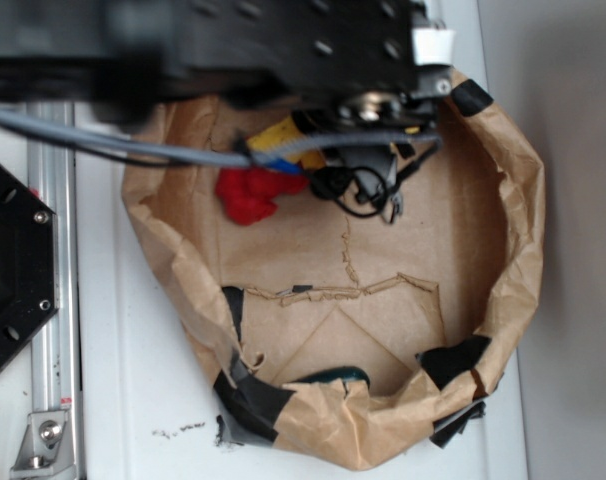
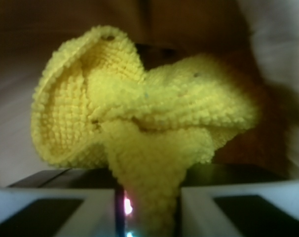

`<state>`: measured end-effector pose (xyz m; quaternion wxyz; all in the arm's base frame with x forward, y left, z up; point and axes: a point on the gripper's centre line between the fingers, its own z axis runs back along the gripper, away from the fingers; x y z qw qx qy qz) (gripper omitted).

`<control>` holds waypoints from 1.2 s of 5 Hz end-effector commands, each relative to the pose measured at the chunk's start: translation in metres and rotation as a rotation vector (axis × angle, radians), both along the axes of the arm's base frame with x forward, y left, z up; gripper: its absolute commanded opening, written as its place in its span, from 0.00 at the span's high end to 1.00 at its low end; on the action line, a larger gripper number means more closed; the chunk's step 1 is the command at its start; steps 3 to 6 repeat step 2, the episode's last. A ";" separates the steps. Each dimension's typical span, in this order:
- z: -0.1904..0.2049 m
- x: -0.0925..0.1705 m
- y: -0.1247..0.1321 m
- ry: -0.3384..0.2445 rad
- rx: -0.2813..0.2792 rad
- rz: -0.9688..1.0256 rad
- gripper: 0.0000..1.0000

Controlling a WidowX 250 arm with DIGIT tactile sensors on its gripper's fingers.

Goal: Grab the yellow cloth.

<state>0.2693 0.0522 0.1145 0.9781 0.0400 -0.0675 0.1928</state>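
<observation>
A: Item one, the yellow cloth (image 2: 139,128). Where is it sitting?

B: In the wrist view it is filling the centre of the frame, fuzzy and folded, with its lower tail running down between the two pale fingers (image 2: 56,210) at the bottom edge. In the exterior view only a scrap of it (image 1: 275,135) is showing at upper centre, under the arm.

A: Item two, the pincer (image 2: 149,212). State?

B: It is pinching narrow on the yellow cloth; the tail is filling the gap between the fingers. The bunched, fanned-out folds above are suggesting the fabric is being gathered at one point, which I am judging to be a firm hold.

A: Item three, arm (image 1: 283,45) pose?

B: It is crossing the top of the exterior frame, dark and blurred, with grey cables (image 1: 133,145) trailing left and the wrist pointing down into the bin.

A: Item four, container?

B: A brown paper bag (image 1: 513,230) with rolled-down walls, patched with black tape, standing on the white worktop (image 1: 113,400). It is keeping the cloths corralled within reach.

A: Item five, other contents?

B: A red cloth (image 1: 248,195) is lying at the bag's upper left, just beside the yellow one, apparently untouched.
</observation>
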 end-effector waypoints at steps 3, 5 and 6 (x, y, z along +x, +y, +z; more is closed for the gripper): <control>0.065 -0.005 -0.024 -0.025 -0.031 -0.682 1.00; 0.065 -0.005 -0.024 -0.025 -0.031 -0.682 1.00; 0.065 -0.005 -0.024 -0.025 -0.031 -0.682 1.00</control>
